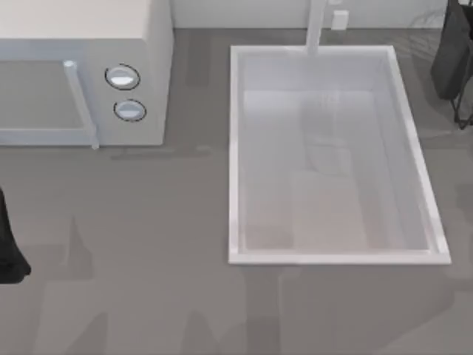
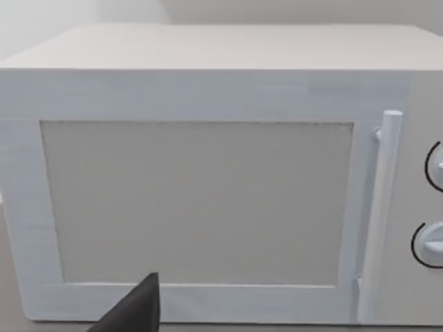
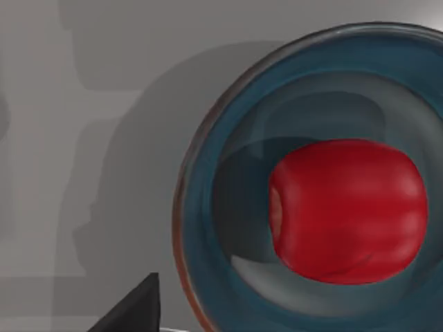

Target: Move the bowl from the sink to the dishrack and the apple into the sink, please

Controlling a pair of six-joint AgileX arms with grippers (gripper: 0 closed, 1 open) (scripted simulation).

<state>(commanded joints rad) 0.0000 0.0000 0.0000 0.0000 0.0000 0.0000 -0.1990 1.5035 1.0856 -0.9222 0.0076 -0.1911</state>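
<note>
From above, the sink (image 1: 332,155) lies right of the microwave (image 1: 111,74); the left arm (image 1: 11,244) is at the left edge and the dishrack at the far right corner, both cut off. The left wrist view faces the microwave door (image 2: 197,200). The right wrist view has the apple (image 3: 346,211) lying inside the bowl (image 3: 208,207), whose rim is cut off. Whether either gripper is released or clenched, I cannot tell.

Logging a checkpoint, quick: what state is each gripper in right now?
Left gripper: facing the white microwave; cannot be told.
Right gripper: above the deep blue glossy bowl holding the dark red apple; cannot be told.
</note>
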